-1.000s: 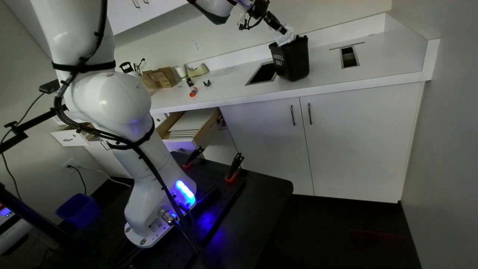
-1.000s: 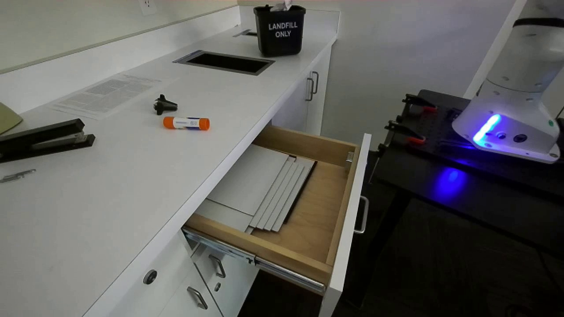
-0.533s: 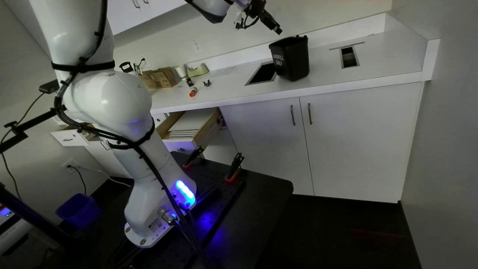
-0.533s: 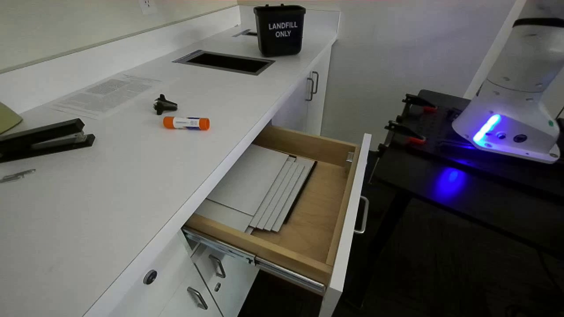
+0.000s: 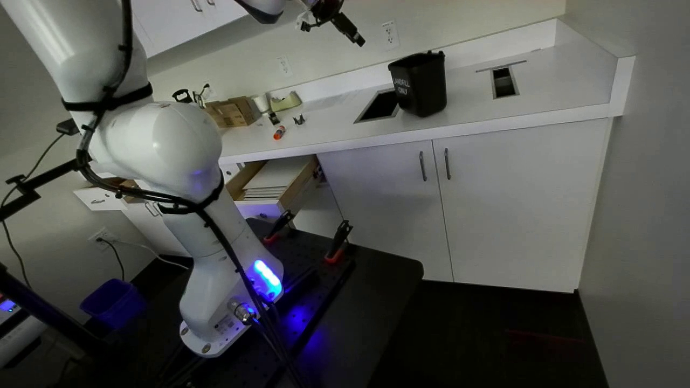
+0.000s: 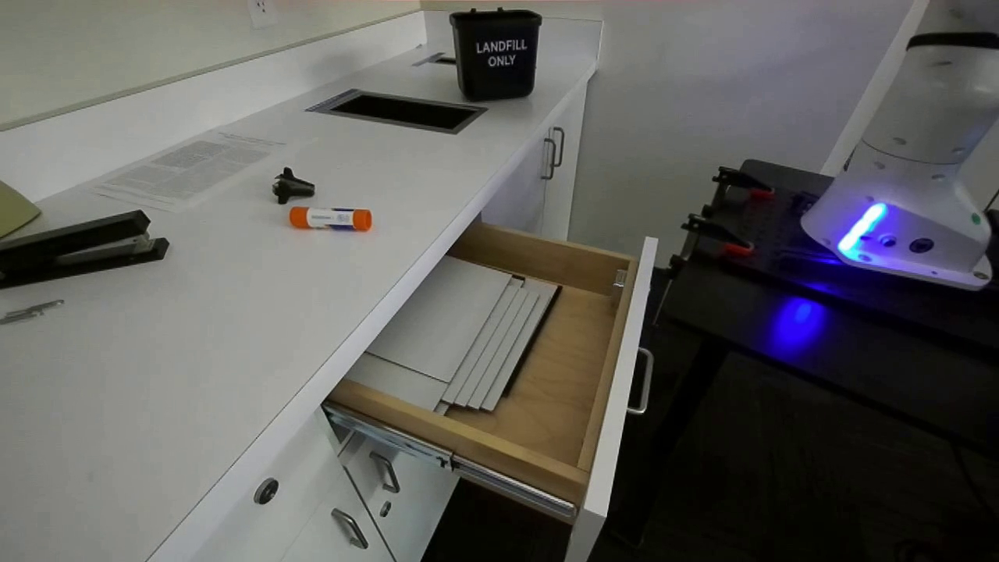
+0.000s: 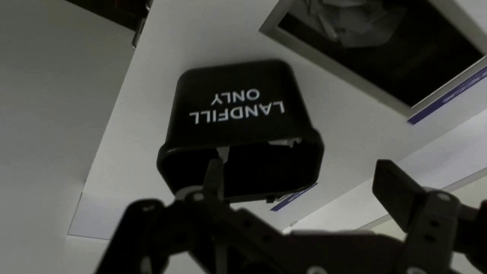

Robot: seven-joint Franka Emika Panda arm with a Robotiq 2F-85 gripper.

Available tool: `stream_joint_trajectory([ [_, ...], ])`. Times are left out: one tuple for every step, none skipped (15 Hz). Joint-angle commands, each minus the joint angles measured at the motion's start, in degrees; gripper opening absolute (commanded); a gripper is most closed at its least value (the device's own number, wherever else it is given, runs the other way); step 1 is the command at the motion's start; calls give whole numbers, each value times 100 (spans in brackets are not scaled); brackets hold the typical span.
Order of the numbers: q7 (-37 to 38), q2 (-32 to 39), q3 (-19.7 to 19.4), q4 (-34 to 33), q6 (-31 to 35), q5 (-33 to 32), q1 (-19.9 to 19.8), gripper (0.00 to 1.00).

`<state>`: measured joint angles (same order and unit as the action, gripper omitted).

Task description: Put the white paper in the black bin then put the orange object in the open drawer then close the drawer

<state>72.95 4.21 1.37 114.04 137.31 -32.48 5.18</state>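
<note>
In the wrist view we see the gripper with its two fingers spread well apart. In an exterior view we find it higher than the counter, apart from the black bin. That bin stands upright on the counter, lettered LANDFILL ONLY, near a dark rectangular opening. Looking from the wrist, we make out pale bits of what looks like the white paper just inside its mouth; the rest of the inside is too dark for us to read. Farther along the counter, in both exterior views, we have the orange object, a glue stick with orange ends, lying on its side. Near it we spot a small black clawed tool, then a printed sheet and a black stapler. Below the counter the drawer stands pulled open, overlapping pale panels lying inside it
</note>
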Motion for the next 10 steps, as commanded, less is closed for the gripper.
stream_joint_trajectory([
  [-819, -457, 380, 516, -99, 435, 265, 100],
  [-1047, -449, 479, 571, 7, 563, 324, 100],
  [-1249, -427, 608, 576, 38, 707, 418, 100],
  [-1477, -400, 722, 578, 78, 862, 502, 100],
  [-1696, -347, 833, 545, 74, 1002, 592, 100],
  [-1947, -292, 929, 508, 88, 1151, 668, 100],
  [-2205, -229, 1020, 442, 72, 1281, 747, 100],
  [-1748, -249, 932, 436, -15, 1049, 682, 100],
  [-1776, -242, 978, 436, -16, 1091, 732, 100],
  [-1761, -236, 983, 436, -16, 1089, 747, 100],
])
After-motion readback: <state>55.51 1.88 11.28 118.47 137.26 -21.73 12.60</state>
